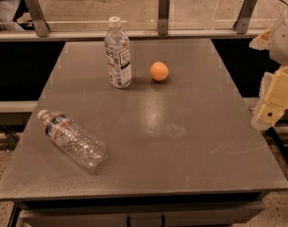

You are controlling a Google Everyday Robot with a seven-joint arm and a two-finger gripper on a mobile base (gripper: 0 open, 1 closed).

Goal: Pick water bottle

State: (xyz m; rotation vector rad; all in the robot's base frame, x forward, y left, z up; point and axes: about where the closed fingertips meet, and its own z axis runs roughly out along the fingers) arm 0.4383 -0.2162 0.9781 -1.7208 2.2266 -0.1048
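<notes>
The water bottle (72, 138), clear, ribbed and crinkly with a red-and-blue label band near its neck and a white cap, lies on its side at the front left of the grey table (181, 141), cap pointing to the back left. My gripper (271, 110) hangs at the right edge of the view, just off the table's right side and far from the bottle. Nothing is in it.
A smoother bottle with a large white printed label (118, 53) stands upright at the back centre. An orange ball (159, 71) sits to its right. A glass railing with metal posts (164, 13) runs behind the table.
</notes>
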